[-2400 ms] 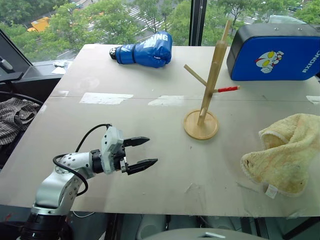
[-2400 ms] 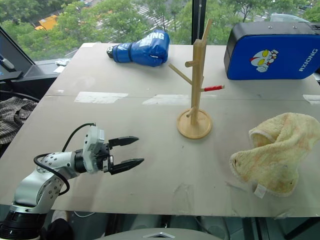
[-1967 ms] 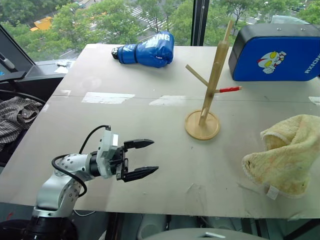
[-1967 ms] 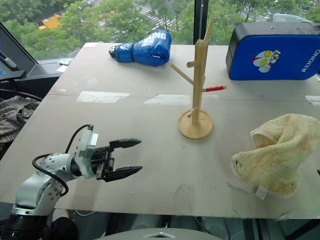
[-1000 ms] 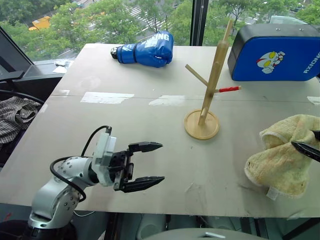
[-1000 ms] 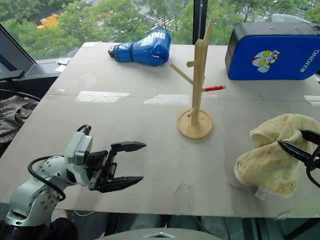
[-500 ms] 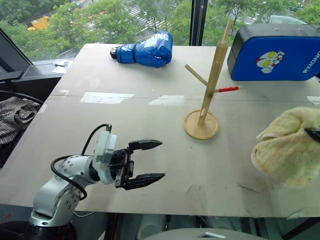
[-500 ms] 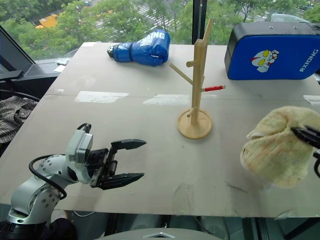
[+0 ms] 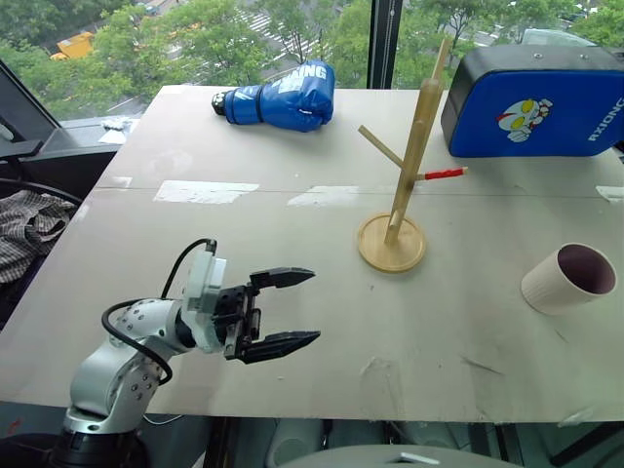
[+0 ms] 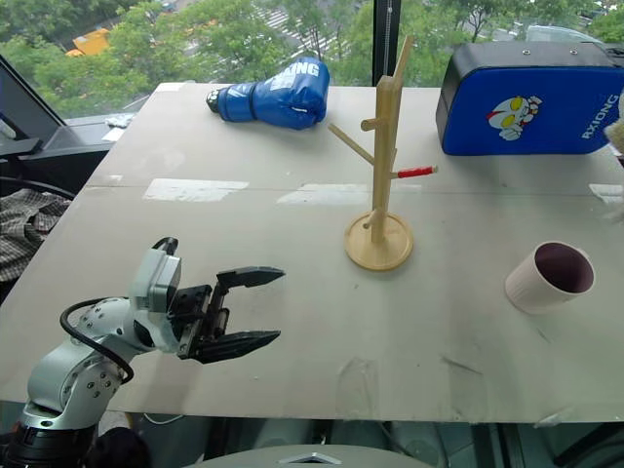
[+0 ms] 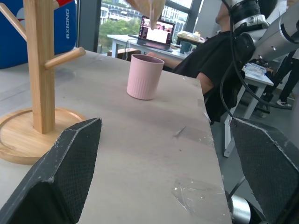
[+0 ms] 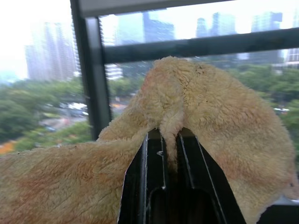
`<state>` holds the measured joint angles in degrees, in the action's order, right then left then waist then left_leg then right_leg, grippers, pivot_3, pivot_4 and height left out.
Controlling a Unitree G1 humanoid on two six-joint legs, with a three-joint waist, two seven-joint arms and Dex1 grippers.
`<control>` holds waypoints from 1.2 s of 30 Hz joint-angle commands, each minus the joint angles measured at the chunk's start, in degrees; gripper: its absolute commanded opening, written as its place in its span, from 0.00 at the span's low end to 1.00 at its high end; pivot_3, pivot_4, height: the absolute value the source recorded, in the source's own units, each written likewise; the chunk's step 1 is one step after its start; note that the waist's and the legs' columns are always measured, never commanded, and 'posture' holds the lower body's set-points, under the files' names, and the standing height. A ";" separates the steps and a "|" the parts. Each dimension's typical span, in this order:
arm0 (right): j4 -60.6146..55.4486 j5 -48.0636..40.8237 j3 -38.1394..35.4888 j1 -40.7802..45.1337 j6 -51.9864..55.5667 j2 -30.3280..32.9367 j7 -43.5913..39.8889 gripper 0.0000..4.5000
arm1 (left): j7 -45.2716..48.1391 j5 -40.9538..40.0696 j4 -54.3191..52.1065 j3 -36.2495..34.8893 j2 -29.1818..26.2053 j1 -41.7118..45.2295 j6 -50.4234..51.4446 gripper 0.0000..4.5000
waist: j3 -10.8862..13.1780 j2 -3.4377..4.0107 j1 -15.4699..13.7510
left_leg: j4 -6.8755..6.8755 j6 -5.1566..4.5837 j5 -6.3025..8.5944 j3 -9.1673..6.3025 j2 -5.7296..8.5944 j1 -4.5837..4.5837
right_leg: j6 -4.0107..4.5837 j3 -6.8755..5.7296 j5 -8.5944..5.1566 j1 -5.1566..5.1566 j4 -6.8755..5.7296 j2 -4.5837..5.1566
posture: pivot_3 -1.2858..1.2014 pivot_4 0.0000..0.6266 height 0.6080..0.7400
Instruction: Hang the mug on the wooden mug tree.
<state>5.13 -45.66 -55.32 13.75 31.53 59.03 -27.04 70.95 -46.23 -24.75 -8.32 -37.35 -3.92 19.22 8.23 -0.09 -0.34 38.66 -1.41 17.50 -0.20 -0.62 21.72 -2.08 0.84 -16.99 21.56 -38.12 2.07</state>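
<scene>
The pale beige mug with a mauve inside stands upright near the table's right edge, to the right of the wooden mug tree. The tree has a round base, slanted pegs and one red-tipped peg. My left gripper is open and empty, low over the table's front left and pointing towards the tree and mug. My right gripper is shut on the fluffy yellow towel, held up in the air against the window. A tip of that towel shows at the right edge.
A blue boxing glove lies at the table's far edge, and a blue pad stands at the far right. Bare tabletop lies between my left gripper and the tree. A seated person is past the table's right edge.
My right gripper shut on the towel and lifted it up and to the right, out of the head views. This uncovered the mug. My left gripper stayed where it was, open.
</scene>
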 commanded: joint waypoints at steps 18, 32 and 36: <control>13.55 32.51 27.09 -15.08 -19.51 -1.54 -7.63 0.52 | -1.66 -1.95 -4.29 0.13 1.35 -0.15 -0.30 1.00 | -0.08 0.36 1.00 | -0.02 0.02 -0.01 0.04 -0.02 -0.03 | 0.00 0.04 0.00 0.02 -0.05 0.04 | 0.52 0.24 1.00; 0.20 17.45 7.76 -31.14 -15.58 -3.03 -31.38 0.99 | -1.37 -1.68 -3.88 1.97 1.17 0.68 0.04 1.00 | 0.15 0.02 1.20 | -0.15 -0.16 0.09 -0.05 -0.01 -0.69 | 0.03 0.03 -0.01 -0.63 0.13 0.01 | 0.52 0.24 1.00; 6.04 20.29 14.13 -23.66 -18.55 -2.97 -30.25 0.99 | -0.38 -1.55 -1.30 1.99 0.78 3.40 0.21 1.00 | 0.16 0.01 1.37 | -0.19 -0.17 0.10 0.02 -0.02 -1.09 | 0.05 0.11 -0.02 -0.98 0.13 -0.05 | 0.52 0.24 1.00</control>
<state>9.30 -26.55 -42.41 -12.15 15.11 55.76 -57.81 69.85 -47.37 -26.44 -6.08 -36.16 -1.17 19.57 8.39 -0.08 1.03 38.47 -1.58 17.60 -0.17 -0.63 20.63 -2.04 0.95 -17.01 20.59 -37.98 2.01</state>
